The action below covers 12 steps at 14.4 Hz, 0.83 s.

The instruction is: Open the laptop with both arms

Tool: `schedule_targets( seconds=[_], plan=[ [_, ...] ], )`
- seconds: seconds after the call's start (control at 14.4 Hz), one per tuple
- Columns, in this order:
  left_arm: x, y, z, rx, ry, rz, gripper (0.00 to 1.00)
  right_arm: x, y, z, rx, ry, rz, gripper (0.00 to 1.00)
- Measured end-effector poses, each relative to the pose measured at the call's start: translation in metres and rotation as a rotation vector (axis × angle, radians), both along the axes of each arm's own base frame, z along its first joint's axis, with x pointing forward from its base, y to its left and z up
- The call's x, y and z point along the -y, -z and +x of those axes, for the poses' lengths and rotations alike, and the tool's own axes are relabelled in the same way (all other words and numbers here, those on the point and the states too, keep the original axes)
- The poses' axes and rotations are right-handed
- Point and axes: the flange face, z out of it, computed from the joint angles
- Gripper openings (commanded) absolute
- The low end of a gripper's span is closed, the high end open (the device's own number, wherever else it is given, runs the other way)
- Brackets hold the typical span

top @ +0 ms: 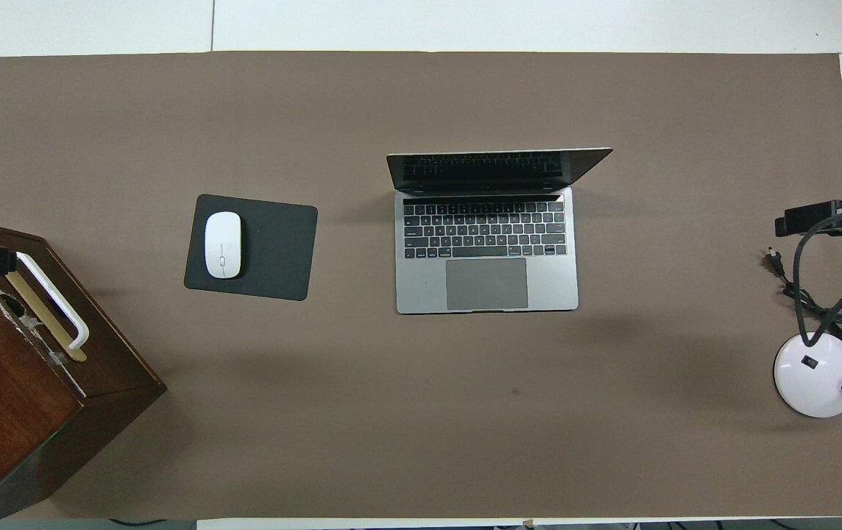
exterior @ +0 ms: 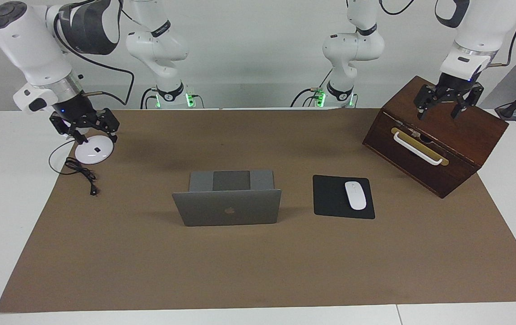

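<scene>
wooden box [top: 16, 397] cut off by overhead edge, lamp base [top: 817, 383] partly covered by cable

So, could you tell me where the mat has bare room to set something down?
The widest bare stretch lies between the laptop and the lamp base, and between the laptop's trackpad edge and the mat edge nearest the robots. It is tighter between the mouse pad and the wooden box, where the left pincer hangs over the box.

Bright, even light falls from above. The laptop [exterior: 227, 206] casts a soft shadow on the brown mat [exterior: 258, 262]; broad, faint arm shadows lie across the mat. Both views are sharp, without glare.
</scene>
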Motion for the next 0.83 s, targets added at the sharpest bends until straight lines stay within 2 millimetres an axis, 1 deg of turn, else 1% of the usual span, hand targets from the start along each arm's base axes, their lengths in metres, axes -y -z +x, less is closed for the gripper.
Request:
schedule_targets(
  seconds=[0.14, 0.28, 0.55, 0.69, 0.83],
  plan=[
    [0.001, -0.004, 0.009, -0.006, -0.006, -0.014, 1.00, 0.000, 0.000, 0.000, -0.001, -0.001, 0.000, 1.00],
    [0.003, -0.001, 0.021, -0.021, -0.010, -0.027, 1.00, -0.002, 0.001, 0.000, -0.002, -0.003, 0.000, 1.00],
    [0.007, 0.016, 0.041, -0.056, -0.009, -0.033, 1.00, -0.002, 0.001, 0.000, -0.003, -0.003, 0.000, 1.00],
    [0.012, 0.025, 0.047, -0.072, -0.005, -0.036, 1.00, -0.001, 0.004, -0.001, -0.007, -0.002, 0.001, 1.00],
    [0.016, 0.027, 0.049, -0.076, -0.028, -0.048, 1.00, 0.001, 0.012, -0.002, 0.001, 0.002, -0.001, 1.00]
  ],
)
